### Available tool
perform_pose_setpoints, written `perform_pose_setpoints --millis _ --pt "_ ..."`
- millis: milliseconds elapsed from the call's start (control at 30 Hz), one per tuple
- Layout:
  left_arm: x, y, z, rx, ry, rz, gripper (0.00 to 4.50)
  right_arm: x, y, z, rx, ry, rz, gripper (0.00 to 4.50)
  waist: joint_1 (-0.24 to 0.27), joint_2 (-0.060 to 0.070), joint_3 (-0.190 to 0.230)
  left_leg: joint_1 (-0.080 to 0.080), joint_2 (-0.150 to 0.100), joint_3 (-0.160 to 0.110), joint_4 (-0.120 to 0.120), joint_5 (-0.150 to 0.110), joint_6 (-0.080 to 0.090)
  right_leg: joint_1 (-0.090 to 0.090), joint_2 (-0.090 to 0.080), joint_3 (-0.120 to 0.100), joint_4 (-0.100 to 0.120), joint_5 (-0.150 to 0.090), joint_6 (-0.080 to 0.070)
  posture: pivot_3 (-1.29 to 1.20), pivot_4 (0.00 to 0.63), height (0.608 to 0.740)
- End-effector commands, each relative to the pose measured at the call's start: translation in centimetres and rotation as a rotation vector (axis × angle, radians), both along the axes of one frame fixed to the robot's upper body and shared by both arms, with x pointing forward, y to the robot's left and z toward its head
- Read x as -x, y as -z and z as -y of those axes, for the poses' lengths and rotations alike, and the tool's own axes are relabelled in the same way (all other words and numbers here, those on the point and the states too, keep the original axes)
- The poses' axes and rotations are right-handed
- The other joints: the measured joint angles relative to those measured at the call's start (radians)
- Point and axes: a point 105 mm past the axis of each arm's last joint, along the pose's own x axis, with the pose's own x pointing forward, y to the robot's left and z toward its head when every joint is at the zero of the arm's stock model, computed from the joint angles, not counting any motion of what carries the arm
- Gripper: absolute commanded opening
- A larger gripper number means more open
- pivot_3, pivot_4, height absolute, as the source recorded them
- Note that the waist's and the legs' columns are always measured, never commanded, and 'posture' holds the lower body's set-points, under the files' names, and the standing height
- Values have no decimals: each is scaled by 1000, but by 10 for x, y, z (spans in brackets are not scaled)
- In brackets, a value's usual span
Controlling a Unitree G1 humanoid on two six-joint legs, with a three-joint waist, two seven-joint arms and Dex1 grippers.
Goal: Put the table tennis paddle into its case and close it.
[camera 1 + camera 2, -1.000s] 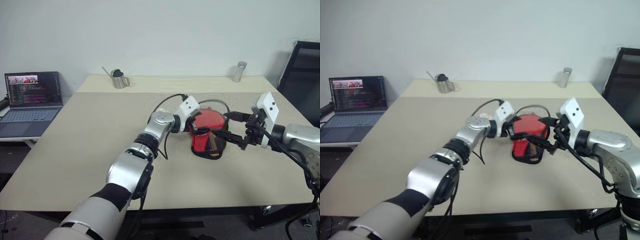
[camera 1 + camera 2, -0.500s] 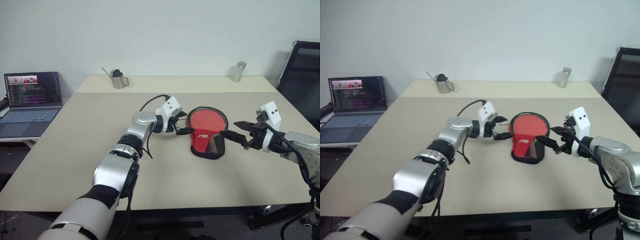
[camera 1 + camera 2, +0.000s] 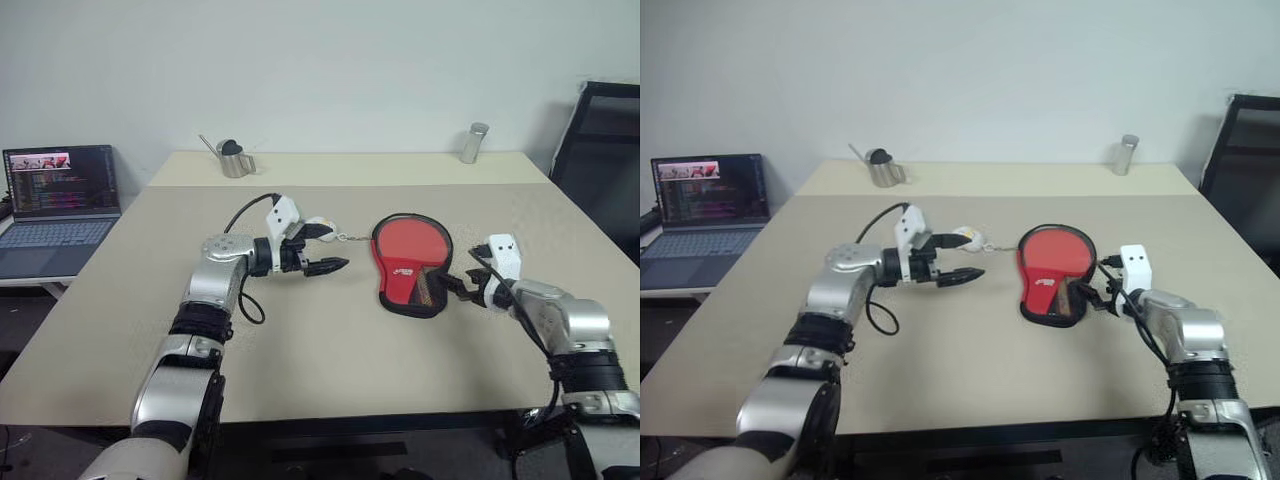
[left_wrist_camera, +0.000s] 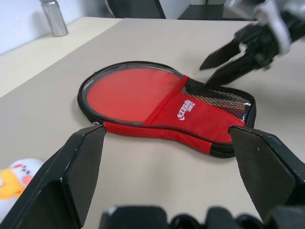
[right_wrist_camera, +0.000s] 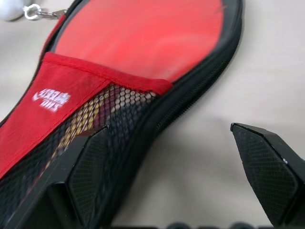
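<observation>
Fingers spread wide on both grippers, grasping nothing: left gripper (image 3: 335,267) hovering over the table (image 3: 330,370), well left of the case (image 3: 410,265); right gripper (image 3: 457,283) just beside its narrow mesh end. Lying flat mid-table, red side up, paddle's striped handle (image 5: 83,124) visible through the mesh pocket

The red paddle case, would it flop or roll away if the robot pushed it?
The case lies flat on the table, so it probably would slide, not roll. Its fabric and mesh pocket look soft, yet the paddle handle shows through the mesh, so it likely stays fairly stiff and not floppy.
</observation>
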Motion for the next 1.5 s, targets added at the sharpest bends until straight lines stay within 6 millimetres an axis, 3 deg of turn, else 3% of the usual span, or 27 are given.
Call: perform_pose_setpoints --millis 33,300,333,400,633,800,933,1167,1300,1500 --pt "4 -20 0 23 -2 64 4500 -12 -13 3 12 20 62 4480 1 0 0 0 0 0 0 0 0 0 0 0 0 0 0 0 150 740" --pt "9 -24 10 11 31 79 4500 -20 4 -2 21 16 -22 4480 -1 0 0 1 0 1 0 0 0 0 0 1 0 0 0 0 150 740" --pt "9 -24 10 10 33 79 4500 -19 7 -4 17 3 -37 4309 -1 0 0 1 0 1 0 0 0 0 0 1 0 0 0 0 150 740" --pt "9 -25 10 8 35 79 4500 -16 11 -10 15 -37 -56 3887 -2 0 0 1 0 1 0 0 0 0 0 2 1 0 0 0 150 740" --pt "10 -22 5 -5 25 75 4500 -14 15 -27 3 -106 -72 1452 -3 1 -1 2 0 1 0 0 0 0 0 2 1 0 0 0 150 740" --pt "12 -23 -6 19 0 49 4500 -16 20 -35 11 -112 -76 10 -9 1 -1 4 1 2 0 0 0 1 1 4 2 0 0 0 150 740" --pt "25 -18 -38 1 -17 -17 4500 -17 18 -47 5 -128 -61 10 -30 0 -1 6 2 3 0 0 0 0 1 7 5 0 0 0 150 740" --pt "78 19 -72 -151 81 -208 4500 -12 5 -92 -38 -268 -32 10 -38 0 -1 12 2 9 -3 0 -1 0 2 18 9 -3 3 0 150 740" --pt "94 32 -72 -178 111 -254 4500 -12 -4 -112 -32 -339 -9 10 -41 0 -1 14 3 11 -2 -1 -1 0 2 20 10 -3 3 0 150 740" --pt "106 35 -67 -146 127 -258 4500 1 -12 -141 -19 -471 14 10 -42 0 -1 16 7 14 -3 -1 -1 -1 4 23 10 -3 2 0 150 740"
